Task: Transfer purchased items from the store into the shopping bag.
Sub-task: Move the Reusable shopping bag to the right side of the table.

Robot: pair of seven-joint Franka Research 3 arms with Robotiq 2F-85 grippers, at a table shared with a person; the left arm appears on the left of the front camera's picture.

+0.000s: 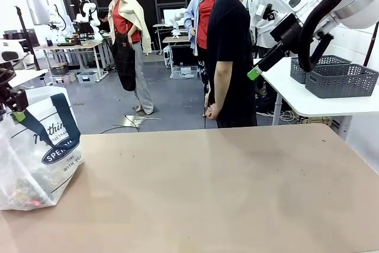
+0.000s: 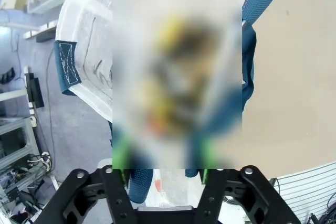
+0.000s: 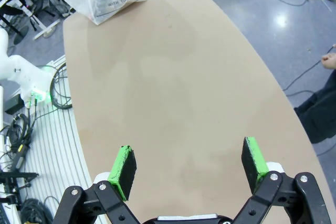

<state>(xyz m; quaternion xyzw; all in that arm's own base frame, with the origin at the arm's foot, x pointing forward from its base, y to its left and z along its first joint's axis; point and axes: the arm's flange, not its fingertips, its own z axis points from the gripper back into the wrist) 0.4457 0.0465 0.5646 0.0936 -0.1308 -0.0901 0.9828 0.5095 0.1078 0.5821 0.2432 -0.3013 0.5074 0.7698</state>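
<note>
Shopping bag (image 1: pixel 38 146): translucent white tote, navy handles, upright at worktop (image 1: pixel 225 188) left edge, directly beneath left gripper (image 1: pixel 15 108); mouth seen from above in left wrist view. Left gripper at a navy handle (image 1: pixel 68 119); jaws partly open, whether opening, closing or still cannot be told. Right gripper (image 3: pixel 189 166): wide, empty, raised well apart from bag. Purchased items (image 1: pixel 26 197): inside bag bottom, indistinct.

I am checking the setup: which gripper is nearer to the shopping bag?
Left. The left gripper is at the shopping bag, by its navy handle. The right gripper hangs open, high above the table's opposite side.
</note>
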